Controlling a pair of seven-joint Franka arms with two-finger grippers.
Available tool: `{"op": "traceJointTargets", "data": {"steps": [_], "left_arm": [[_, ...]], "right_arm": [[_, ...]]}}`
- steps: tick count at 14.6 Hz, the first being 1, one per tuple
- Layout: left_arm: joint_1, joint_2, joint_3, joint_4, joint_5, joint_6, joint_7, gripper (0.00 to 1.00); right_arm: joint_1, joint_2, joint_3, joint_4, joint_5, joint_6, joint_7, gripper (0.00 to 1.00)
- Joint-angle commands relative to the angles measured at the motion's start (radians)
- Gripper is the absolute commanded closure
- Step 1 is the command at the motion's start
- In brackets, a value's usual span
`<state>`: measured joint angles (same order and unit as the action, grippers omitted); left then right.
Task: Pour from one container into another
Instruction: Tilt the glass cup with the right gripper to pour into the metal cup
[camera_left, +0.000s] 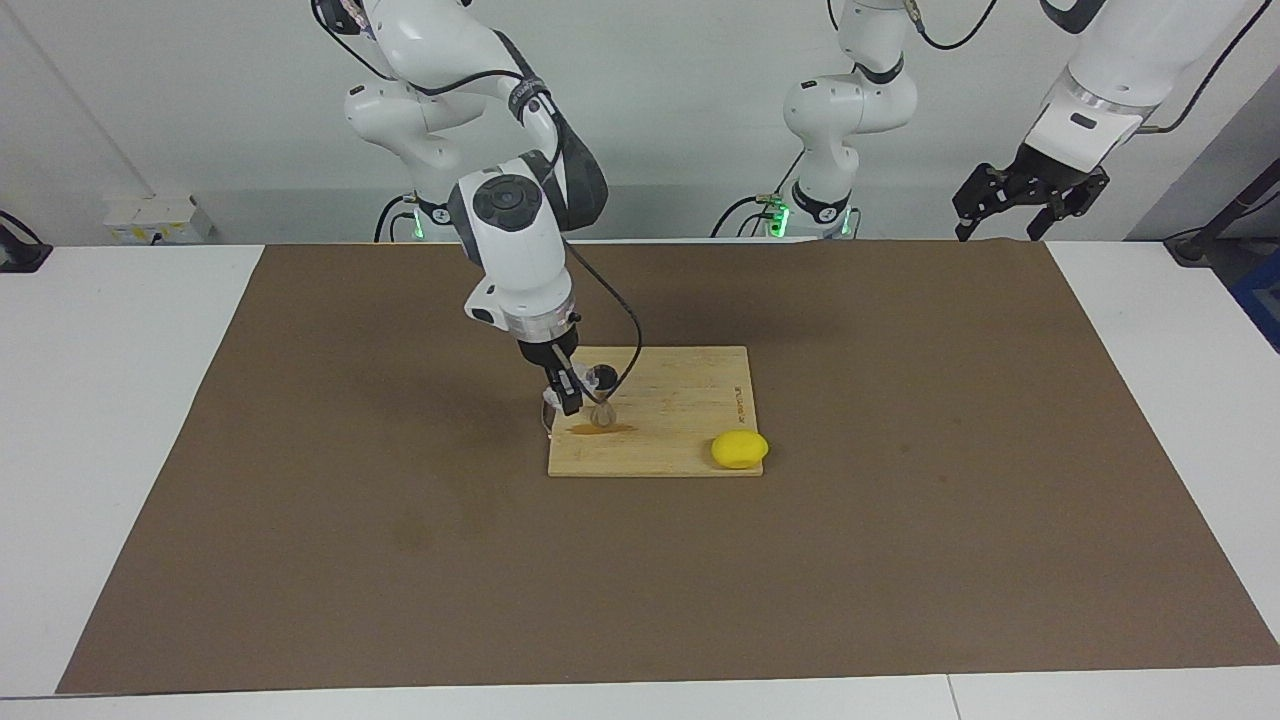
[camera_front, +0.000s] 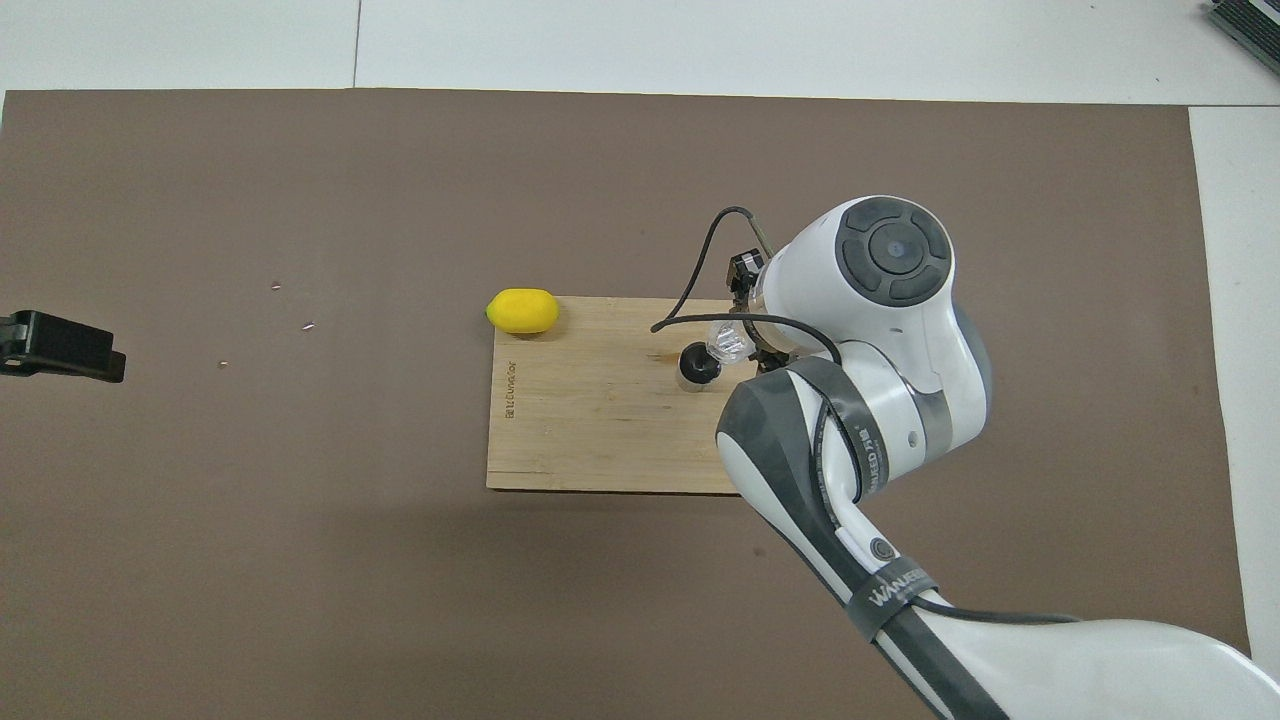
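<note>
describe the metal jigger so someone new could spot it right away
Find the wooden cutting board in the middle of the brown mat. The jigger stands near the board's right-arm end, by a brown stain. It is silvery and hourglass-shaped, unlike the yellow lemon.

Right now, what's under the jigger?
The jigger stands on the cutting board, with a brown wet streak at its foot. What is under its base is covered.

White table (camera_left: 130, 400); brown mat (camera_left: 900, 450) on it; board (camera_left: 690, 440) on mat.
</note>
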<state>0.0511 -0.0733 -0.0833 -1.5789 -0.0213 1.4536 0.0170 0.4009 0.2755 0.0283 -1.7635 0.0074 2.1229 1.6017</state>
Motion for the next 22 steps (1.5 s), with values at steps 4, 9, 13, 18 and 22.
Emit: {"op": "traceJointTargets", "data": {"steps": [4,9,13,18,22], "left_arm": [[-0.011,-0.026,0.01,-0.027,-0.009,-0.007,0.001,0.0],[-0.011,-0.026,0.01,-0.027,-0.009,-0.007,0.001,0.0],[-0.011,-0.026,0.01,-0.027,-0.009,-0.007,0.001,0.0],[-0.011,-0.026,0.01,-0.027,-0.011,-0.007,0.001,0.0],[-0.011,-0.026,0.01,-0.027,-0.009,-0.007,0.001,0.0]], "right_arm": [[0.029,-0.002,-0.002,0.01,-0.138,0.008,0.046,1.0],[0.055,-0.007,0.002,0.009,-0.201,0.015,0.05,1.0],[0.071,-0.01,0.002,0.007,-0.254,0.017,0.052,1.0],[0.084,-0.018,0.002,-0.005,-0.32,0.023,0.052,1.0],[0.088,-0.021,0.002,-0.01,-0.357,0.023,0.05,1.0]]}}
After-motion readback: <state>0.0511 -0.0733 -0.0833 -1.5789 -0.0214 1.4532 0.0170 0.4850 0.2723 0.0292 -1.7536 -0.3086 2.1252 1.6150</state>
